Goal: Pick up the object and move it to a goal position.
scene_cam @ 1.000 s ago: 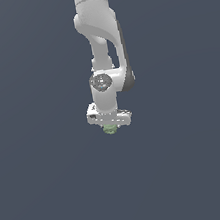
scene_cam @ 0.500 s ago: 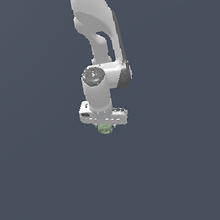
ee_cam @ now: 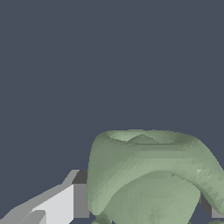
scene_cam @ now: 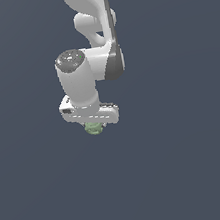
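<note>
The object (scene_cam: pixel 94 128) is a small pale green bumpy lump that peeks out just below the white gripper (scene_cam: pixel 94 127) in the exterior view. The gripper hangs from the white arm (scene_cam: pixel 94 33) and is shut on the object, holding it in the air. In the wrist view the object (ee_cam: pixel 148 175) fills the space between the fingers; one white finger (ee_cam: pixel 61 203) presses against its side, and only a sliver of the other finger shows. Most of the object is hidden behind the gripper body in the exterior view.
A plain dark grey-blue ground (scene_cam: pixel 193 169) fills both views around the arm. No other objects show.
The arm has moved toward the exterior view's left and slightly up with the green object held in the gripper, and the wrist has turned a little.
</note>
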You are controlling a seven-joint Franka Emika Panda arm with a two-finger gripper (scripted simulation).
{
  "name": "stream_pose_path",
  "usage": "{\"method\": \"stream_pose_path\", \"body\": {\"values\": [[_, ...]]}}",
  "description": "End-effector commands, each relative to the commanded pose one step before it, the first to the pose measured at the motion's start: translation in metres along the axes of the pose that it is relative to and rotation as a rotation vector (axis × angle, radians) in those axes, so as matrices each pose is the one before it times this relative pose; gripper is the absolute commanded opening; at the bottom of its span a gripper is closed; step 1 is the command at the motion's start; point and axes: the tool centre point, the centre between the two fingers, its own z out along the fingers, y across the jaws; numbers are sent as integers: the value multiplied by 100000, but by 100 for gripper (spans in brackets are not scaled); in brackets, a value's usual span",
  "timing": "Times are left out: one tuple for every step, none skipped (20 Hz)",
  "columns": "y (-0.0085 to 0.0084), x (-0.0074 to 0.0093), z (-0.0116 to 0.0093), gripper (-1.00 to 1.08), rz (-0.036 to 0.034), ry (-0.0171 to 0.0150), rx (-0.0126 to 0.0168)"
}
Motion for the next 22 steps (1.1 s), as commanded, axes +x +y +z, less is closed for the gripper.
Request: {"method": "stream_pose_path", "body": {"values": [[849, 1250, -2280, -100, -25, -44, -7], [317, 498, -855, -100, 0, 0, 0], [303, 480, -818, -100, 0, 0, 0], [290, 463, -784, -100, 0, 0, 0], [263, 456, -725, -100, -14, -39, -25], [267, 434, -723, -100, 0, 0, 0], [256, 421, -695, -100, 0, 0, 0], [246, 408, -669, -100, 0, 0, 0], [237, 396, -644, -100, 0, 0, 0], [228, 385, -620, -100, 0, 0, 0], [215, 368, -587, -100, 0, 0, 0], [197, 340, -539, -100, 0, 0, 0], [180, 314, -492, -100, 0, 0, 0], [163, 289, -448, -100, 0, 0, 0], [148, 266, -407, -100, 0, 0, 0], [133, 244, -369, -100, 0, 0, 0], [120, 223, -334, -100, 0, 0, 0], [108, 203, -301, -100, 0, 0, 0], [97, 184, -270, -100, 0, 0, 0], [85, 165, -240, -100, 0, 0, 0], [75, 148, -211, -100, 0, 0, 0], [64, 131, -183, -100, 0, 0, 0]]}}
